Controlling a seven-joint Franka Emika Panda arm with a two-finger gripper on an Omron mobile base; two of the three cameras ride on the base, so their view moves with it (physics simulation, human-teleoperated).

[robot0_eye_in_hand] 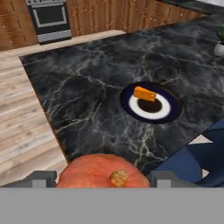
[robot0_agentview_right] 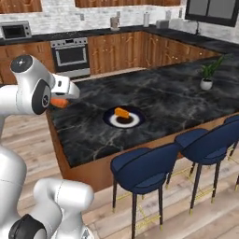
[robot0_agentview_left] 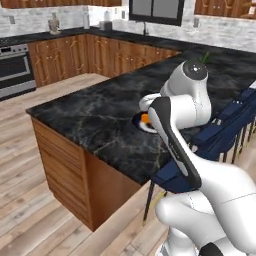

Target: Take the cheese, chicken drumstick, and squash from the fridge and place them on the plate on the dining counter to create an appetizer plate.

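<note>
The cheese lies on the plate, toward the plate's 11 o'clock rim in the hand view, so one of the three items is delivered. The plate sits on the dining counter, near the stool-side edge.

The squash is in transit: it sits between the two dark finger tips of the gripper, at 6 o'clock in the hand view, stem scar facing the camera. The jaws stand wide and pinch the squash between them. In the right base view the squash shows as an orange bit at the gripper, above the counter's corner, at about 9 o'clock from the plate and well apart from it. By my judgement it has yet to be carried over and set down beside the cheese.

The chicken drumstick is not on the plate, so it is most likely left to fetch.

Count: one cheese wedge, one squash, one plate, one potted plant on the counter, and three blue stools along its near edge.
</note>
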